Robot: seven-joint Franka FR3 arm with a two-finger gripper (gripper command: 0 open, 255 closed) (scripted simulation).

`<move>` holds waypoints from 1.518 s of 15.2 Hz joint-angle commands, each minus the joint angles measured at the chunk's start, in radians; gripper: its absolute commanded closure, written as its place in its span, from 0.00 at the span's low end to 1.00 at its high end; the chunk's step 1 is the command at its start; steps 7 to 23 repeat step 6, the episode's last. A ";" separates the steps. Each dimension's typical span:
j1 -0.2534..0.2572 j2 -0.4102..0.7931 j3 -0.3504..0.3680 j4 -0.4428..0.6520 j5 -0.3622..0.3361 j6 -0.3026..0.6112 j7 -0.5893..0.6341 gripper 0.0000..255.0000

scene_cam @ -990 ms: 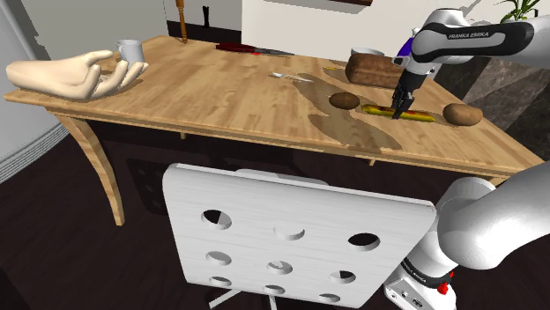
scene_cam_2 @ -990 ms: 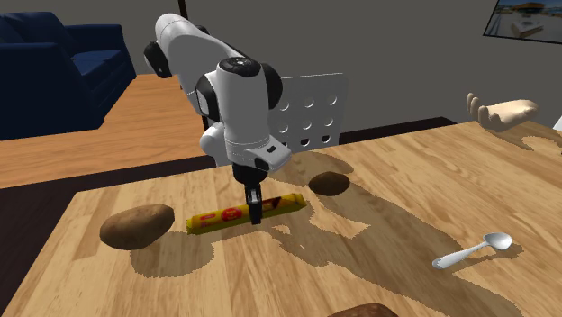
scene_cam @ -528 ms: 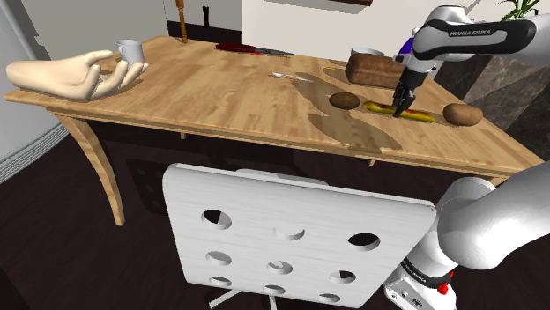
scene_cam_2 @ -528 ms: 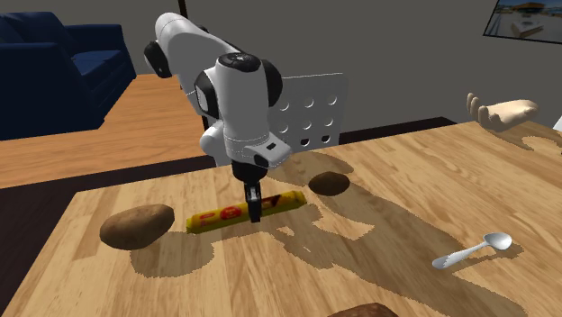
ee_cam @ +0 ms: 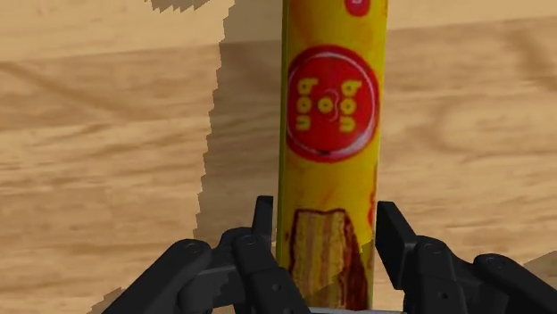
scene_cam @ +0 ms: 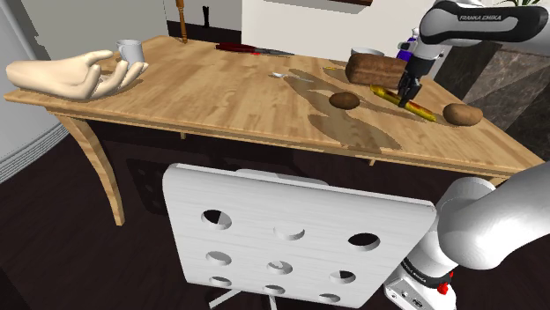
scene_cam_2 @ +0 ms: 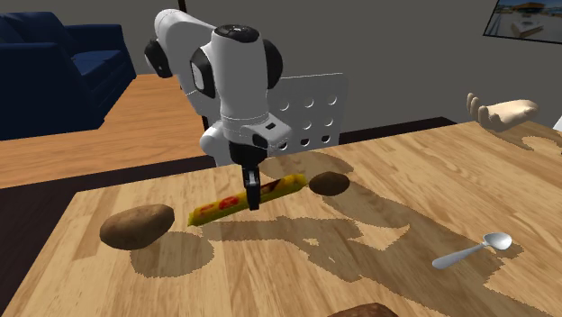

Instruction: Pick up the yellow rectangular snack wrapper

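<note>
Hanging above the wooden desk [scene_cam_2: 396, 270], clasped near its middle between the jaws — a long, narrow yellow snack wrapper [scene_cam_2: 219, 208]. Tilting down toward the second exterior view's left and up toward its right. Showing a red disc with yellow lettering on its face, plus a picture of a layered brown wafer right by the jaws. Casting a ragged shadow onto the desk beneath.

The gripper [scene_cam_2: 253, 200] has risen with the yellow wrapper [scene_cam_2: 286, 185]. Its 2 o'clock end now tilts up, off the table [scene_cam_2: 378, 270].
</note>
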 commanded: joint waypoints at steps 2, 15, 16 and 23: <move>0.004 0.004 0.007 0.045 0.007 -0.042 -0.004 1.00; 0.006 0.008 0.011 0.076 0.011 -0.070 -0.007 1.00; 0.006 0.008 0.011 0.076 0.011 -0.070 -0.007 1.00; 0.006 0.008 0.011 0.076 0.011 -0.070 -0.007 1.00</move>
